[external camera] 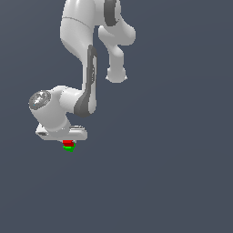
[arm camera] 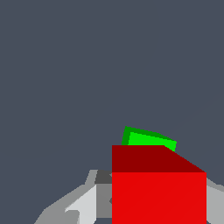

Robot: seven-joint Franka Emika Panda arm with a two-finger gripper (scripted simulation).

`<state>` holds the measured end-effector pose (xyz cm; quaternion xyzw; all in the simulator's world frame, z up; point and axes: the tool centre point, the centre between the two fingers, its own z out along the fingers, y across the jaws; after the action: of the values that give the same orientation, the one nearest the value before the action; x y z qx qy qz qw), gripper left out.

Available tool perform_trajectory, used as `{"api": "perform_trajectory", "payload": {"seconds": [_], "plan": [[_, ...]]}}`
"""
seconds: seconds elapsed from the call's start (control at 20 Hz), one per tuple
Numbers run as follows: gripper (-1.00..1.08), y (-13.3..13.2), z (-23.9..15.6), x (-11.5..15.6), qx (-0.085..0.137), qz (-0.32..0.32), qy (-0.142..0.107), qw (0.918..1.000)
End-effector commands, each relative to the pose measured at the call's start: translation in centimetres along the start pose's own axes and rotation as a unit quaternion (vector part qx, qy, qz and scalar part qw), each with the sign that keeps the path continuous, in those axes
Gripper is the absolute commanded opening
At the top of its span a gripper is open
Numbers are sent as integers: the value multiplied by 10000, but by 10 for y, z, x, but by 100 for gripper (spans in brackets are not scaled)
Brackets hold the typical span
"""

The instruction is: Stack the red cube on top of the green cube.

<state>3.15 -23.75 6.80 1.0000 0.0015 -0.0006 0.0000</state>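
My pincer is pinching the red cube — in the wrist view it fills the space between my fingers, with grey finger metal showing on either side of it. In the exterior view the cube sits at about eight o'clock from the frame's centre, tucked under my hand, and the green cube peeks out directly beneath it, skewed a little toward five o'clock.

That skew is my worry. In the wrist view the green cube looks rotated against the red cube and only partly covered by it. If I let go with the faces misaligned, I judge the red one could land on an edge and tip off, or nudge the green one aside. Whether the two already touch I cannot tell — the exterior view is too small, though they look very close.

Around them there is only the plain dark floor; nothing stands in my way.
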Motion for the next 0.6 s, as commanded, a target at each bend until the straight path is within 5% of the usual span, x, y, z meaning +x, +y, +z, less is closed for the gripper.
{"api": "perform_trajectory", "payload": {"seconds": [0.0,0.25,0.3,0.55], "plan": [[-100,6,3,3,-1,-6,8,10000],[-100,11,6,5,-1,-6,8,10000],[100,11,6,5,-1,-6,8,10000],[100,11,6,5,-1,-6,8,10000]]}}
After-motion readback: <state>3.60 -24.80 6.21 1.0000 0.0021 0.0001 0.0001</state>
